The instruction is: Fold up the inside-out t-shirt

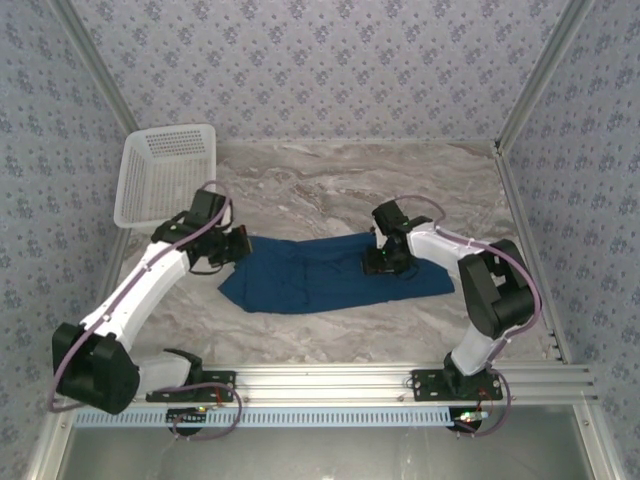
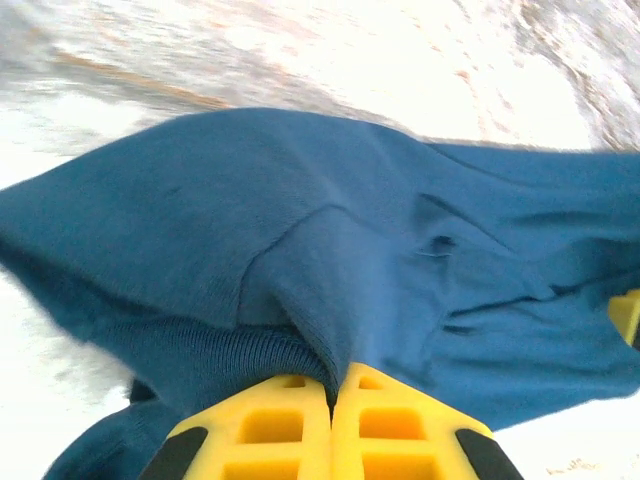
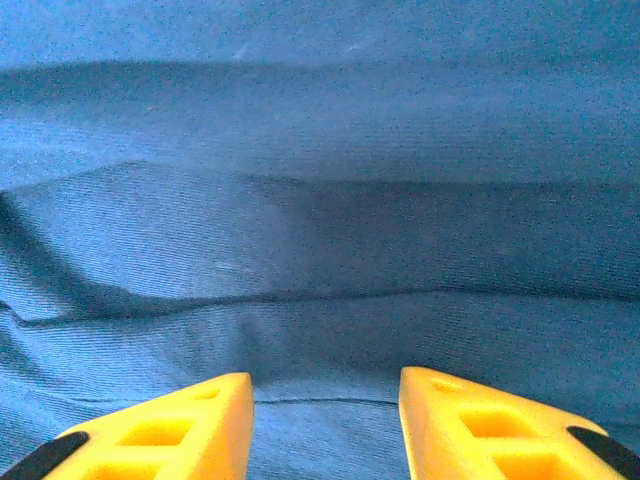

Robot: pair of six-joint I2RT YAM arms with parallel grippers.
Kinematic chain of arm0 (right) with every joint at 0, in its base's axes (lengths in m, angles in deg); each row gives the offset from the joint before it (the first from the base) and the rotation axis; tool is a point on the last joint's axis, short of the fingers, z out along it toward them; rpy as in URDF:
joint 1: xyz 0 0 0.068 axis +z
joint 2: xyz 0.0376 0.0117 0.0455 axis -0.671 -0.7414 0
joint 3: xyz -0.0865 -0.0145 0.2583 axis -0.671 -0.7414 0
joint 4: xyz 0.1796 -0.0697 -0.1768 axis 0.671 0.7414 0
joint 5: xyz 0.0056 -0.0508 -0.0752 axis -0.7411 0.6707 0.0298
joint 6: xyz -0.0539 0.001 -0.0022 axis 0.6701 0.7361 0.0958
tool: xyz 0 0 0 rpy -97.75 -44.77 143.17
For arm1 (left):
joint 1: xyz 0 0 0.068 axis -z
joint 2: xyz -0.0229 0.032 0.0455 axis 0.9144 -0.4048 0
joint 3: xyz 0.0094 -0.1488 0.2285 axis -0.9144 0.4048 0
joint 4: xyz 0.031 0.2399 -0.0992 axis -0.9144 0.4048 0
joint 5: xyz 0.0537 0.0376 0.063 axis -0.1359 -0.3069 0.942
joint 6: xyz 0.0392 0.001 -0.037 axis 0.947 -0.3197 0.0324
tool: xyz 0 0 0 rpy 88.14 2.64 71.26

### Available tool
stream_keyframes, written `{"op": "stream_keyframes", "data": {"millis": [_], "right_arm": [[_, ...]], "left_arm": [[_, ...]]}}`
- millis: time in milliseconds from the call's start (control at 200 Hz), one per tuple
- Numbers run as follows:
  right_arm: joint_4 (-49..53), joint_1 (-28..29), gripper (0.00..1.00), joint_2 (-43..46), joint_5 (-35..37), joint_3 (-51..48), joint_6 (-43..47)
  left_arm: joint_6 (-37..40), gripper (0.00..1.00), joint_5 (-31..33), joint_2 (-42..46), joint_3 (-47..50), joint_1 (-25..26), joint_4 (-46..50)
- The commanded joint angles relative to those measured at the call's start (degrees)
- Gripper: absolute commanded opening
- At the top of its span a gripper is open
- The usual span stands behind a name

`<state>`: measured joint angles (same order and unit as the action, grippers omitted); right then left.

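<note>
The inside-out t-shirt (image 1: 320, 272) lies as a dark blue rumpled strip across the middle of the marble table. My left gripper (image 1: 232, 247) sits at its left end. In the left wrist view the yellow fingers (image 2: 285, 420) are shut on a pinched fold of the t-shirt (image 2: 380, 230) beside a ribbed hem. My right gripper (image 1: 388, 262) hovers low over the shirt's right part. In the right wrist view its fingertips (image 3: 215, 405) stand apart above the flat blue t-shirt cloth (image 3: 320, 200), with nothing between them.
A white plastic lattice basket (image 1: 165, 172) stands at the back left, close behind the left arm. Bare marble table (image 1: 330, 190) runs behind the shirt. An aluminium rail (image 1: 340, 380) lines the near edge, and patterned walls enclose the sides.
</note>
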<state>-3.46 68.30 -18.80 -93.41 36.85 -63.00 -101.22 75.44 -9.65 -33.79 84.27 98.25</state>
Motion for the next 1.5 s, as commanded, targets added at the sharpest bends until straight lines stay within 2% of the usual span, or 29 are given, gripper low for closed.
{"op": "stream_keyframes", "data": {"millis": [0,85,220,415,625,804,989,1154,1294,1499], "right_arm": [[-1.42,2.14,0.44,-2.19,-1.70,-0.24,-3.12],[-1.54,3.92,0.44,-3.56,-1.57,1.00,-3.82],[-1.00,5.56,0.44,-5.19,-1.56,3.08,-4.24],[1.45,5.72,0.44,-5.86,-0.76,4.37,-3.35],[2.55,5.06,0.45,-4.19,-0.42,4.98,-2.02],[3.96,2.79,0.45,-0.08,0.19,4.52,0.54],[6.58,-2.14,0.46,5.34,1.65,3.87,3.18],[8.40,-9.68,0.47,9.09,1.69,3.50,4.39],[9.15,-15.29,0.47,10.30,1.00,2.72,4.59],[6.79,-19.44,0.46,13.69,-0.14,-0.13,1.98]], "left_arm": [[2.69,0.00,-1.39,4.72,3.17,-5.43,3.53],[2.62,0.00,-1.70,6.57,5.46,-9.00,3.30],[2.53,0.00,-2.72,7.29,8.55,-12.00,1.75],[1.73,0.00,-3.37,4.32,12.73,-12.24,-2.04],[-1.83,0.00,-4.32,5.46,13.31,-11.36,-5.40],[-6.39,0.00,-4.41,6.65,8.83,-3.77,-5.14],[-13.95,0.00,0.15,3.80,1.33,10.15,-7.39],[-18.65,0.00,3.25,-5.20,-8.49,20.72,-10.30],[-21.01,0.00,4.77,-14.42,-17.69,27.50,-12.53],[-20.10,0.00,5.52,-29.13,-33.11,33.35,-11.99]]}}
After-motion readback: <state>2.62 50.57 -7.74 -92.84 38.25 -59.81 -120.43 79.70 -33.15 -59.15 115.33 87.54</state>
